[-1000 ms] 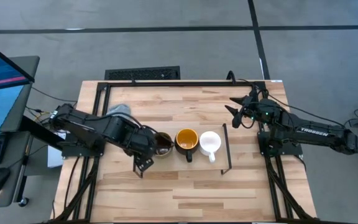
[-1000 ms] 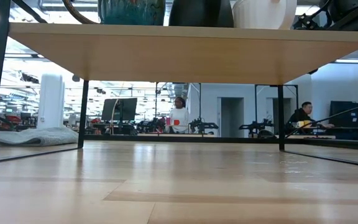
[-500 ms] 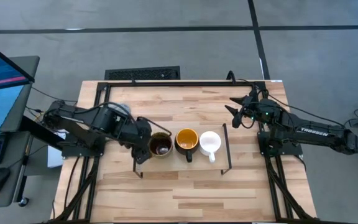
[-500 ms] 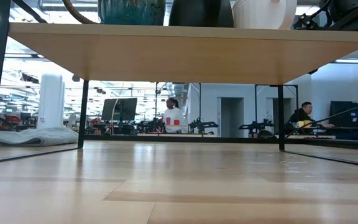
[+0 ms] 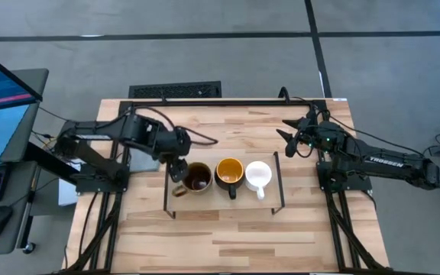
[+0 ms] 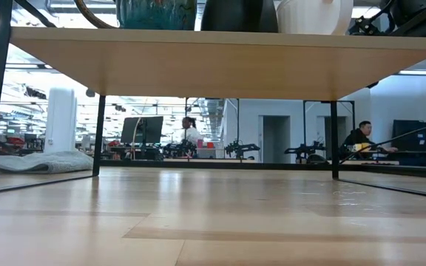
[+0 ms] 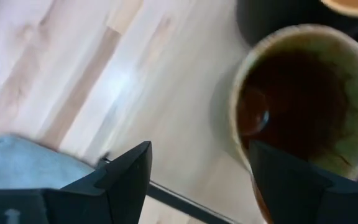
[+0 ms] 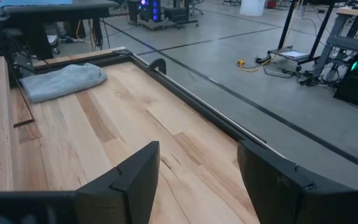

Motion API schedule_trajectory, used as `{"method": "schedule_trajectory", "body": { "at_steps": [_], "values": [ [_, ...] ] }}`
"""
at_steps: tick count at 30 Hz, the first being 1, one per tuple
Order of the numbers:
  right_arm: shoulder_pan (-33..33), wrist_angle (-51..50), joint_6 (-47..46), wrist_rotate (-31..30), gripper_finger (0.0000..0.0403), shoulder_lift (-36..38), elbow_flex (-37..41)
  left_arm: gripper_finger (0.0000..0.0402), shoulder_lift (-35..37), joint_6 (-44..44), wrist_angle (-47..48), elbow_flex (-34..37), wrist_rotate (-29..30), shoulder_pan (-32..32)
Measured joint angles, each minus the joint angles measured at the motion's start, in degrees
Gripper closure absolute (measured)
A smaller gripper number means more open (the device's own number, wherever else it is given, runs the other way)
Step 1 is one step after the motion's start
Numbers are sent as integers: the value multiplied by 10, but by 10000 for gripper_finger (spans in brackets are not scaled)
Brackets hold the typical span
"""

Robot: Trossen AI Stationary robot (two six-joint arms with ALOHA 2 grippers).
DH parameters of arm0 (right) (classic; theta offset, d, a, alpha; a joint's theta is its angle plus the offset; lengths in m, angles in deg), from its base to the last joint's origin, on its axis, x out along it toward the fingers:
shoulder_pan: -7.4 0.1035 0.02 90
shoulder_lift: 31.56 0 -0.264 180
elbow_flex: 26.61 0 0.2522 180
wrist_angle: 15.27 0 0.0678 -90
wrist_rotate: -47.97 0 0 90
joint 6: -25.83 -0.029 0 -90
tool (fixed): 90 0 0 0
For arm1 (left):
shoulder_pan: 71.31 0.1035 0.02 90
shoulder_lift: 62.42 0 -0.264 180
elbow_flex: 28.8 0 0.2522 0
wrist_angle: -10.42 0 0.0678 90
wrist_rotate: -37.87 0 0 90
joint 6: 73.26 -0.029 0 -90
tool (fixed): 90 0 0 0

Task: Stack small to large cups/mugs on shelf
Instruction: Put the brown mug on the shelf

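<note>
Three mugs stand in a row on the low wooden shelf (image 5: 270, 183): the olive-brown mug (image 5: 197, 178) at the left, the dark mug with the orange inside (image 5: 229, 173) in the middle, the small white mug (image 5: 258, 174) at the right. In the low view their bases show on top of the shelf board (image 6: 220, 66). My left gripper (image 5: 179, 163) is open and empty, just off the olive-brown mug's far left side; the mug shows in the left wrist view (image 7: 297, 106) beyond the fingers. My right gripper (image 5: 285, 131) is open and empty, to the far right of the shelf.
A blue-grey cloth (image 8: 64, 81) lies on the tabletop at the far left, also showing in the left wrist view (image 7: 17, 168). The shelf's black wire legs (image 5: 281, 183) stand at both ends. Bare tabletop (image 5: 228, 237) lies near the front edge. People sit and stand in the room behind (image 6: 361, 140).
My left gripper has drawn back from the olive-brown mug's near left side and gone toward the table's far edge. The mug stays upright on the shelf, and its whole rim and its handle now show.
</note>
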Motion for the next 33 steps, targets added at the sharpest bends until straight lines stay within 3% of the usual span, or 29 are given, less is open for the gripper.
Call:
{"method": "schedule_trajectory", "body": {
  "at_steps": [6,12,16,28,33],
  "values": [
    [0,0,0,0,163,0,0,144,0,-11,-33,0,-7,26],
    [0,0,0,0,163,0,0,144,0,-91,-92,0,-89,45],
    [0,0,0,0,163,0,0,144,0,-128,-131,0,-109,51],
    [0,0,0,0,163,0,0,144,0,-311,-128,0,-67,51],
    [0,0,0,0,163,0,0,144,0,-337,-127,0,-57,51]
  ]
}}
